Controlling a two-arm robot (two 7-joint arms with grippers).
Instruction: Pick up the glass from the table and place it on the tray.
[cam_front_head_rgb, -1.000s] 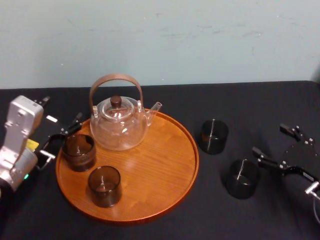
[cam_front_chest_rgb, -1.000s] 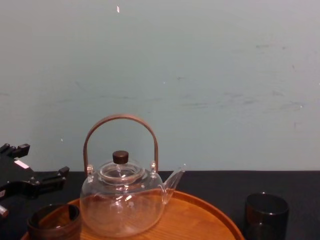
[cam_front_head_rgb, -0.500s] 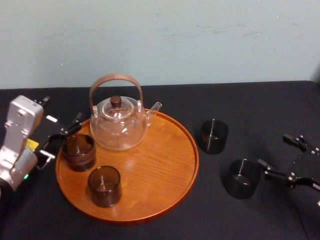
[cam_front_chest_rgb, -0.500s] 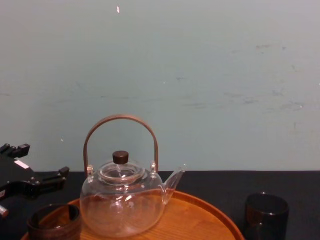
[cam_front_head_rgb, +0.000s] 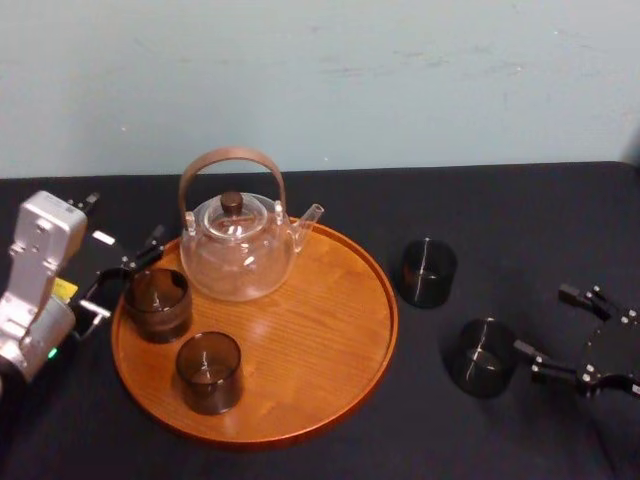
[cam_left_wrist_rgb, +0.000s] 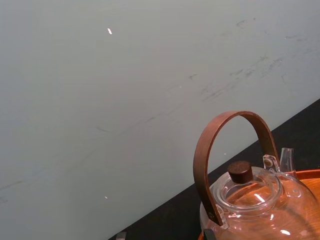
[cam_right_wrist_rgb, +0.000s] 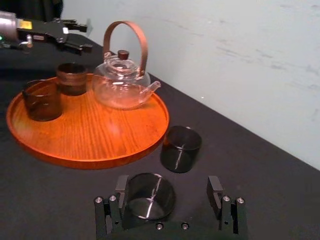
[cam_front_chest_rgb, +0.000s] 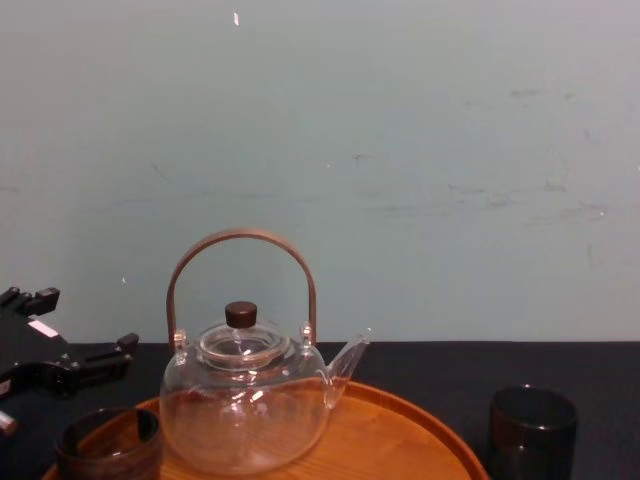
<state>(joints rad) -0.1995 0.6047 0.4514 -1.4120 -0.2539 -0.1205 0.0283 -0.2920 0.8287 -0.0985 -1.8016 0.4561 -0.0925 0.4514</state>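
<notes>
The right gripper (cam_front_head_rgb: 540, 322) sits low over the table (cam_front_head_rgb: 500, 200), right of the tray (cam_front_head_rgb: 330, 330). Its fingers stand wide apart and grip nothing. The glass (cam_front_head_rgb: 483, 358) stands upright on the table, just off the tray's right rim. In the right wrist view, the glass (cam_right_wrist_rgb: 148, 195) lies between the two fingers (cam_right_wrist_rgb: 121, 185), much nearer one of them. I cannot tell whether that finger touches it.

A second glass (cam_front_head_rgb: 428, 272) stands on the table farther back. The tray carries a glass teapot (cam_front_head_rgb: 238, 245) and two more glasses (cam_front_head_rgb: 158, 303).

The left gripper (cam_front_head_rgb: 125, 280) is at the tray's left edge, fingers apart, empty.
</notes>
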